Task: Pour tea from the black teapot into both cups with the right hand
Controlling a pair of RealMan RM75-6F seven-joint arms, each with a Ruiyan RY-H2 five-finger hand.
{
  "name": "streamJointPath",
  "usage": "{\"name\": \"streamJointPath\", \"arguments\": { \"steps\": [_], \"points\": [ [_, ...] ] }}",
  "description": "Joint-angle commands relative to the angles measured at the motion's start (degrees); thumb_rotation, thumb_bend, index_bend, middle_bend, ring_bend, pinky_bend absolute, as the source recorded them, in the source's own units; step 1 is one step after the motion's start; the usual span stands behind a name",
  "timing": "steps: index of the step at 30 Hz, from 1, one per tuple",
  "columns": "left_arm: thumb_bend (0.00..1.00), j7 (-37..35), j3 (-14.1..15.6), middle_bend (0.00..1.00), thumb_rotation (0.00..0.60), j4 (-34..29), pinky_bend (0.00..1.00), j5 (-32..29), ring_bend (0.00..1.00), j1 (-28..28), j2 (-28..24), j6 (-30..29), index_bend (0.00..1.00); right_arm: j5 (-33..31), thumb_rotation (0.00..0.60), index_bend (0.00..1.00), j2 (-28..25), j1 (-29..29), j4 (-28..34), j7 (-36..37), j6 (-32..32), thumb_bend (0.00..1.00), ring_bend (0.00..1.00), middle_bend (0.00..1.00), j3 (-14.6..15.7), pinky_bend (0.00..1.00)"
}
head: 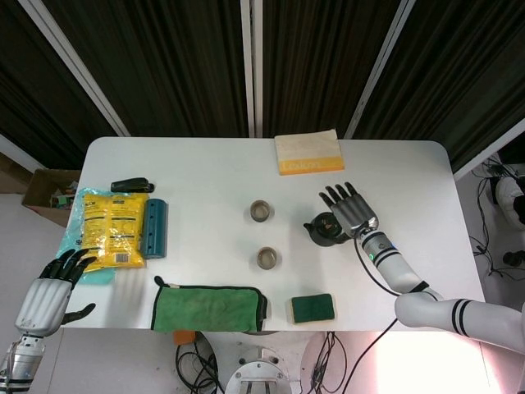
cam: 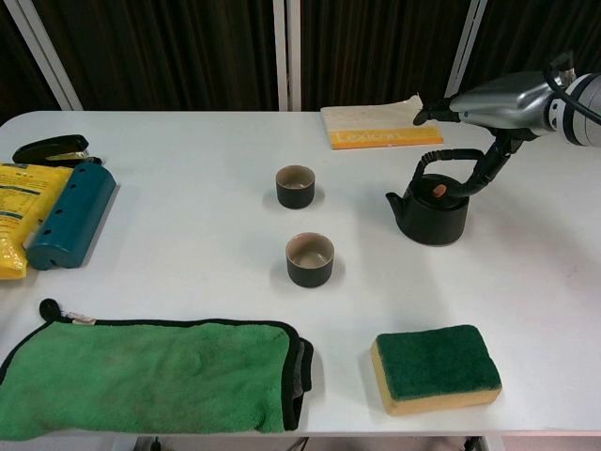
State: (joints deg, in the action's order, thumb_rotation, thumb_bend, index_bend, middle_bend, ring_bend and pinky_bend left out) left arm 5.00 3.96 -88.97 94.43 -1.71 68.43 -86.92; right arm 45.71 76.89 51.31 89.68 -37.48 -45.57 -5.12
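Right hand [cam: 502, 99], metallic, fingers spread flat, is hovering over the squat black teapot [cam: 430, 211] and its arched handle, holding nothing. Two round dark cups [cam: 296, 186] [cam: 310, 258] are standing left.

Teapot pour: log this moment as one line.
phase: reaching | right hand open above black teapot, not gripping | cups unfilled | left hand idle off table
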Motion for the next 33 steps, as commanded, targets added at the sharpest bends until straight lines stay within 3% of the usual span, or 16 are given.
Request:
{"name": "streamJointPath", "arguments": {
  "steps": [1, 5, 10, 16, 20, 28, 33],
  "points": [
    [0.07, 0.02, 0.0, 0.11, 0.6, -0.02, 0.21, -0.02, 0.09, -0.02, -0.01, 0.04, 0.18, -2.49, 0.391, 0.0, -1.92, 0.53, 1.12, 2.71, 2.94, 0.14, 0.0, 0.14, -0.32, 0.0],
    [0.07, 0.03, -0.03, 0.11, 0.6, -0.04, 0.22, -0.23, 0.09, -0.11, 0.03, 0.32, 0.18, -4.25, 0.391, 0.05, -3.18, 1.34, 1.46, 5.28, 5.4, 0.15, 0.03, 0.21, -0.43, 0.0],
    [0.07, 0.05, -0.09, 0.11, 0.6, -0.15, 0.22, -0.36, 0.09, -0.26, -0.03, 0.53, 0.18, -3.87, 0.391, 0.09, -3.42, 2.07, 1.17, 6.72, 5.96, 0.16, 0.04, 0.21, 0.29, 0.0],
    [0.07, 0.04, -0.11, 0.11, 0.6, -0.32, 0.22, -0.35, 0.09, -0.21, -0.23, 0.34, 0.19, -4.5, 0.391, 0.11, -3.37, 2.94, 0.72, 8.32, 6.48, 0.15, 0.15, 0.25, 0.91, 0.0],
    [0.07, -0.12, -0.07, 0.11, 0.6, -0.14, 0.22, -0.45, 0.09, -0.2, -0.13, 0.43, 0.19, -4.21, 0.389, 0.2, -2.9, 3.21, 0.2, 9.51, 6.39, 0.16, 0.2, 0.3, 1.26, 0.0],
    [0.07, -0.43, -0.1, 0.11, 0.6, 0.16, 0.22, -0.52, 0.09, -0.17, -0.05, 0.35, 0.19, -2.99, 0.39, 0.3, -2.24, 3.36, -0.51, 11.52, 6.13, 0.16, 0.2, 0.33, 1.74, 0.0],
    [0.07, -0.62, -0.1, 0.11, 0.6, 0.41, 0.22, -0.62, 0.09, -0.2, 0.09, 0.44, 0.19, -2.82, 0.388, 0.31, -2.03, 3.48, -0.61, 12.88, 6.42, 0.16, 0.21, 0.33, 1.89, 0.0]
  ]
}}
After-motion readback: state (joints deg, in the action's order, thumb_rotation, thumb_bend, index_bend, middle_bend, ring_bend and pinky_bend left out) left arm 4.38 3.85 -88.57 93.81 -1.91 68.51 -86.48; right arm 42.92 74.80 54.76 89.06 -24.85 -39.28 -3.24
